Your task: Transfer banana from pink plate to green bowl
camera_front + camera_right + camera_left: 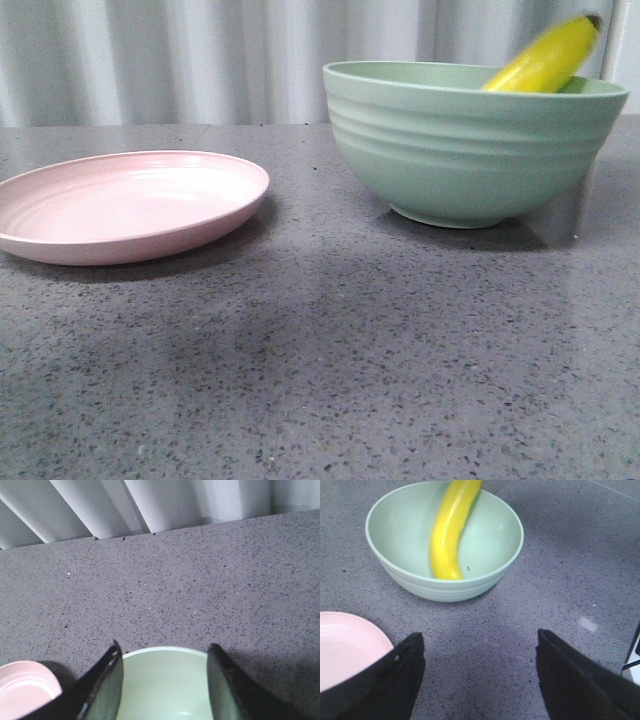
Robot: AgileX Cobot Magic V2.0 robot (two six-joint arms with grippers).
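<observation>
On the speckled grey surface nearest the camera nothing stands. Further back the pink plate lies bare on the left. To its right sits the green bowl, with the banana inside, one end at the bottom and the other leaning over the far rim, likely where it settled once let go. The left pincer hangs open and empty, short of the bowl; the right pincer is spread above the bowl's rim, holding nothing.

Yellow banana, mint-green bowl, pink plate
</observation>
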